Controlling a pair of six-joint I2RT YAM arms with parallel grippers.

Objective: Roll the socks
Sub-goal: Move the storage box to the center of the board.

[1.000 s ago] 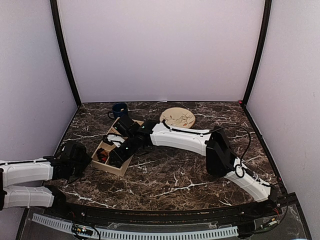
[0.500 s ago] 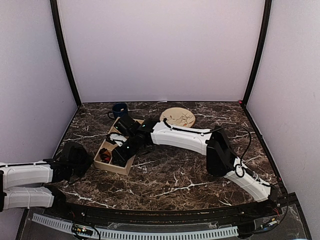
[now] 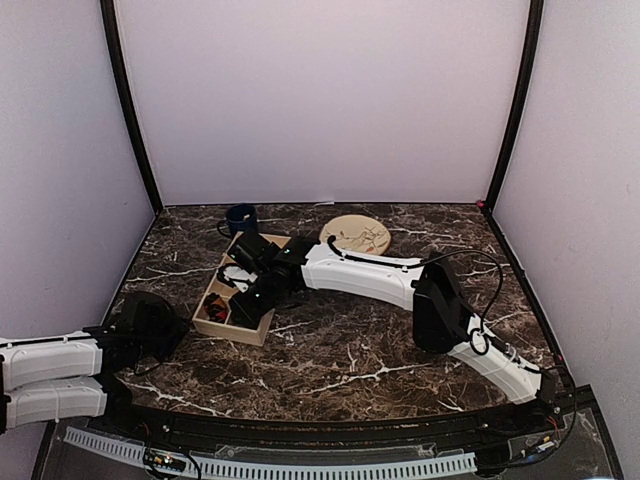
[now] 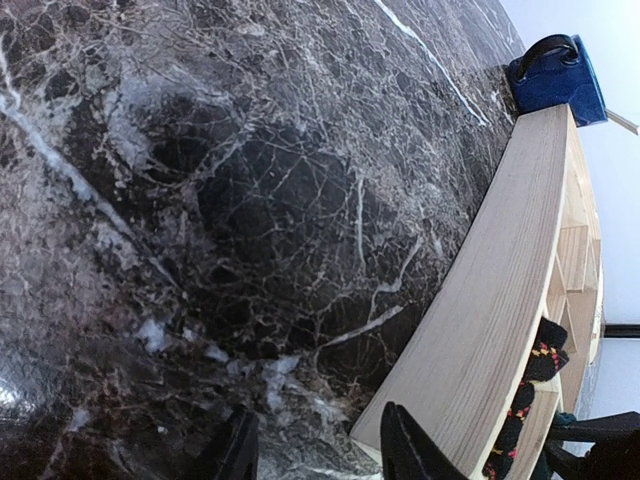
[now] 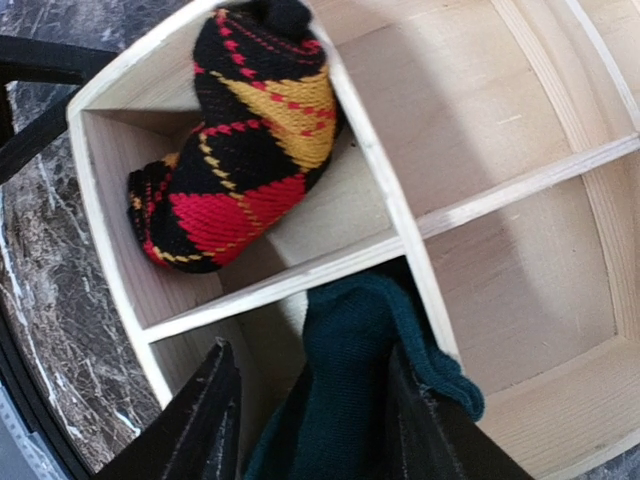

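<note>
The black argyle sock (image 5: 235, 140), rolled, lies in the end compartment of a wooden divider box (image 5: 350, 255). The dark teal sock (image 5: 360, 400) hangs into the compartment beside it, between the fingers of my right gripper (image 5: 310, 350). It rests against the right finger, and a gap shows on the left finger's side. From above, the right gripper (image 3: 250, 300) is over the box (image 3: 225, 333) and hides the teal sock. My left gripper (image 4: 318, 410) stands open and empty over the marble, just left of the box's outer wall (image 4: 500, 300).
A dark blue mug (image 3: 240, 218) stands behind the box's far end. A round tan plate (image 3: 355, 235) sits at the back centre. The right arm stretches across the middle of the marble table. Walls close in on three sides.
The left arm has drawn back toward the near-left corner and its jaws have narrowed. The box has slid slightly right. The right jaws have come closer around the teal sock.
</note>
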